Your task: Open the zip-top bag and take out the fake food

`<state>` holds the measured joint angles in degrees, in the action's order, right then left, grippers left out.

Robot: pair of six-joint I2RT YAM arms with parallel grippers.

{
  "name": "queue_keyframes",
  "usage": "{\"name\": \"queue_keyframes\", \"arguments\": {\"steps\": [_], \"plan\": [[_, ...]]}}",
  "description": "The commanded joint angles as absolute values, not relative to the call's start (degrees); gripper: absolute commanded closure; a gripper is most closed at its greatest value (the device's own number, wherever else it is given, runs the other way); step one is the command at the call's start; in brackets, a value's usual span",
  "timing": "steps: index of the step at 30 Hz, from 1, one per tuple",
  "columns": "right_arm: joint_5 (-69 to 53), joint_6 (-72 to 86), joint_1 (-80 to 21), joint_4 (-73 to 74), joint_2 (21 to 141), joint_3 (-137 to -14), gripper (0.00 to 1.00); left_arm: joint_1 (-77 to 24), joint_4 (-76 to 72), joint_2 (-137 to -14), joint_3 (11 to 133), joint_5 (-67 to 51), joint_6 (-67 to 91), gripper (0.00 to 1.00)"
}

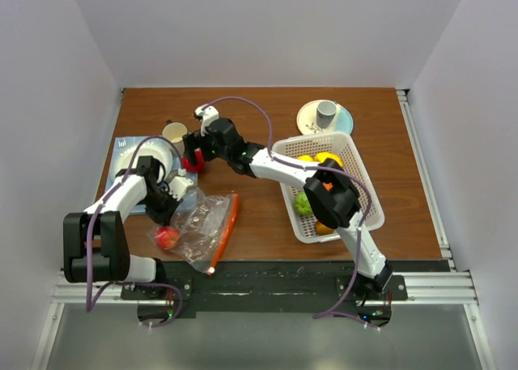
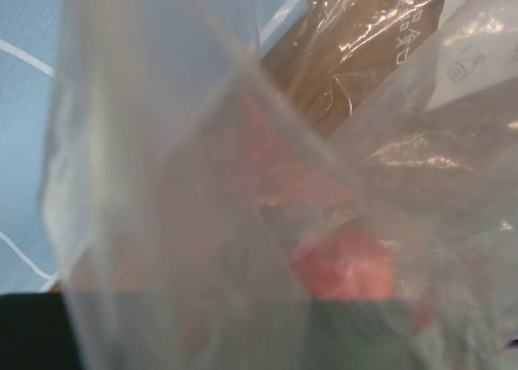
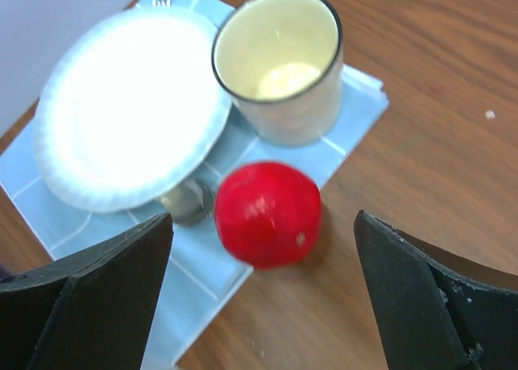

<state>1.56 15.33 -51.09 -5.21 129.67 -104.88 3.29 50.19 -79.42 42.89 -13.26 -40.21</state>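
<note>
The clear zip-top bag (image 1: pixel 201 220) lies at the near left, its orange-red zip strip (image 1: pixel 226 231) on the right side. A red fake fruit (image 1: pixel 167 238) sits inside it and shows blurred through the plastic in the left wrist view (image 2: pixel 344 265). My left gripper (image 1: pixel 166 202) is at the bag's far corner, and bag plastic (image 2: pixel 202 184) fills its view and hides the jaws; it looks shut on the bag. My right gripper (image 1: pixel 194 161) reaches across to the left. It is open (image 3: pixel 263 224) around a red fake fruit (image 3: pixel 267 214) resting on the table at the cloth's edge, not touching it.
A white basket (image 1: pixel 360 184) at the right holds yellow, orange and green fake food. A plate with a grey cup (image 1: pixel 325 112) is at the back right. A cream mug (image 3: pixel 279 62), a white plate (image 3: pixel 129 111) and a fork lie on a blue cloth (image 3: pixel 202 265).
</note>
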Motion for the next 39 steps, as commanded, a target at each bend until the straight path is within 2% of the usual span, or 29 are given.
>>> {"name": "queue_keyframes", "arguments": {"steps": [1, 8, 20, 21, 22, 23, 25, 26, 27, 28, 30, 39], "plan": [[0.18, 14.68, -51.15, -3.18, 133.93, -112.21, 0.01, 4.31, 49.04, -77.96, 42.71, -12.48, -42.01, 1.00], [0.70, 12.57, -51.33, 1.93, 140.09, -119.09, 0.01, 4.31, 49.48, -79.19, 44.12, -13.09, -41.75, 1.00], [1.85, 10.20, -51.94, 1.23, 139.75, -113.73, 0.02, 4.31, 50.36, -80.33, 46.93, -13.45, -41.13, 1.00], [1.67, 10.02, -51.94, 1.14, 139.49, -113.03, 0.17, 4.39, 50.45, -80.25, 47.02, -13.45, -41.05, 1.00], [1.67, 9.85, -51.94, 1.14, 138.35, -112.59, 0.26, 4.31, 50.36, -80.07, 47.02, -13.45, -40.78, 1.00], [1.93, 9.58, -51.77, 1.23, 137.64, -112.15, 0.44, 4.39, 50.36, -80.07, 47.54, -13.45, -40.61, 1.00], [3.94, 8.88, -51.59, 1.23, 133.53, -109.26, 0.63, 4.31, 50.62, -80.42, 48.51, -14.23, -39.73, 1.00], [6.39, 8.79, -51.24, 0.88, 131.50, -107.68, 0.87, 4.31, 50.62, -80.68, 50.17, -15.37, -39.20, 1.00], [7.29, 8.35, -50.89, 0.18, 129.48, -103.84, 0.94, 4.31, 50.63, -81.03, 51.23, -15.99, -38.85, 1.00], [7.99, 8.18, -50.63, -1.13, 124.85, -101.88, 0.96, 4.05, 50.63, -82.17, 52.37, -16.61, -37.72, 1.00], [10.36, 7.91, -49.22, -2.45, 120.43, -96.10, 0.92, 3.26, 50.54, -83.58, 56.32, -18.10, -36.57, 1.00], [27.67, 7.46, -47.37, 2.26, 92.32, -73.42, 0.89, -10.10, 52.02, -93.33, 72.40, -24.06, -29.10, 1.00]]}}
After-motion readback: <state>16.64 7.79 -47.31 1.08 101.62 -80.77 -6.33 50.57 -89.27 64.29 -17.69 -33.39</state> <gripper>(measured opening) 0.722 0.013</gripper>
